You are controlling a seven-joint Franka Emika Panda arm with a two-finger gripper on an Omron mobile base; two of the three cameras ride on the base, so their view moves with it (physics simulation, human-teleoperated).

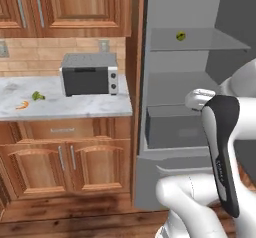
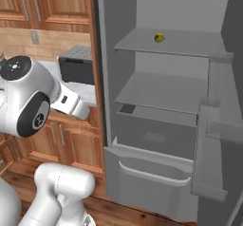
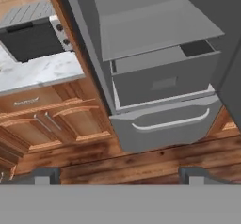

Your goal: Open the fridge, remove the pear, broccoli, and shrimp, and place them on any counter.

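The fridge (image 1: 175,12) stands open, showing grey shelves and a drawer (image 3: 164,79). The pear (image 1: 180,36) sits alone on the upper shelf, also seen as a small olive-yellow ball, the pear (image 2: 159,38), in the right base view. On the white marble counter (image 1: 75,109), left of the fridge, lie the broccoli (image 1: 37,96) and, just in front of it, the orange shrimp (image 1: 22,105). My gripper (image 3: 120,177) is open and holds nothing. It hangs in front of the fridge (image 3: 155,25) and looks down at the drawer and the floor.
A grey toaster oven (image 1: 90,74) stands on the counter next to the fridge side. The fridge door (image 2: 213,139) with its bins hangs open at the right. Brown cabinets (image 1: 65,157) sit below the counter and a wooden floor (image 3: 155,164) lies in front.
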